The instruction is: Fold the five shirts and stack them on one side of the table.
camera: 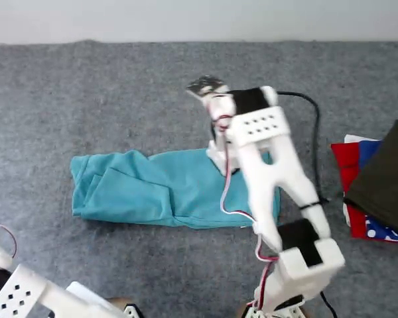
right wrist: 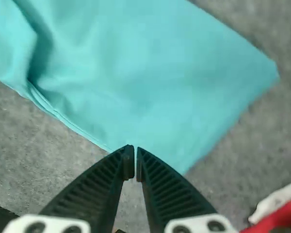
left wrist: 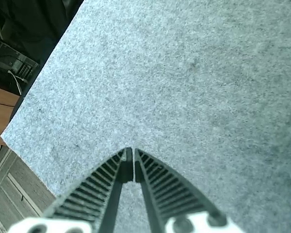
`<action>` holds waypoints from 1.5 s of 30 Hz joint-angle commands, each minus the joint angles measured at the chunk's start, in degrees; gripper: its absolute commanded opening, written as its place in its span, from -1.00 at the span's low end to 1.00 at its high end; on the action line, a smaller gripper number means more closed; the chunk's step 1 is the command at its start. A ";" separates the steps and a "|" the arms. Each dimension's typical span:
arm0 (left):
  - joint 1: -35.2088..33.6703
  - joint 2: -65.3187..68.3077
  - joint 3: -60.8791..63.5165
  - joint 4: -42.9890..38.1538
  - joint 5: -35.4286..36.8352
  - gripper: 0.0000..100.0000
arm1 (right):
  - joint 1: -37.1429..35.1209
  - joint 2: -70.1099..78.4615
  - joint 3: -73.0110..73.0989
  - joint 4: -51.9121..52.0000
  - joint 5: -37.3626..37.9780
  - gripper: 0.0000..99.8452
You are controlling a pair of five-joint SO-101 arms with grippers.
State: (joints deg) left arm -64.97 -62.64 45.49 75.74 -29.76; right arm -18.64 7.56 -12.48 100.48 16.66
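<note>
A teal shirt (camera: 159, 189) lies partly folded into a long band across the middle of the grey felt table (camera: 86, 99). My right arm (camera: 259, 126) stretches from the near right over the shirt's right part. In the right wrist view the right gripper (right wrist: 131, 164) is shut with nothing between its fingers, and its tips hover just off the edge of the teal shirt (right wrist: 136, 73). My left arm (camera: 20, 291) sits at the near left corner. The left gripper (left wrist: 133, 165) is shut and empty above bare felt.
A stack of folded shirts (camera: 385, 179) rests at the right edge, a dark one on top of red and blue ones. A black cable (camera: 315, 126) runs behind the right arm. The table's edge (left wrist: 34, 160) and the floor lie close to the left gripper.
</note>
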 commanded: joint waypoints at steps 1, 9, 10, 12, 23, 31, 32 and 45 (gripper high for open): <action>0.26 -0.62 -0.31 -0.53 0.44 -0.97 | 3.38 -4.88 2.46 -1.19 -1.41 -0.74; 0.35 -0.53 3.30 -0.97 0.26 -0.97 | 6.37 0.04 9.58 -14.20 -20.66 -0.22; 0.35 -0.53 3.82 -1.05 0.26 -0.97 | 6.37 1.19 10.20 -15.43 -22.33 -0.22; 0.35 -0.53 4.35 -1.05 0.26 -0.97 | 6.37 3.56 10.99 -17.19 -24.18 -0.22; 0.35 -0.53 4.18 -1.05 0.26 -0.97 | 7.52 20.00 10.99 -19.74 -26.20 -0.24; 0.35 -0.53 4.44 -1.05 0.26 -0.97 | 9.63 22.46 10.99 -16.31 -16.00 -1.00; 0.35 -0.53 4.44 -1.05 0.26 -0.97 | 10.51 22.37 10.90 -15.43 -15.74 -0.96; 0.35 -0.53 4.00 -0.97 0.35 -0.97 | 32.13 14.02 1.23 -7.08 8.44 -0.98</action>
State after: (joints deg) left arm -64.97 -62.64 50.24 75.74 -29.76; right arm 9.76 26.55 -6.51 90.81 19.82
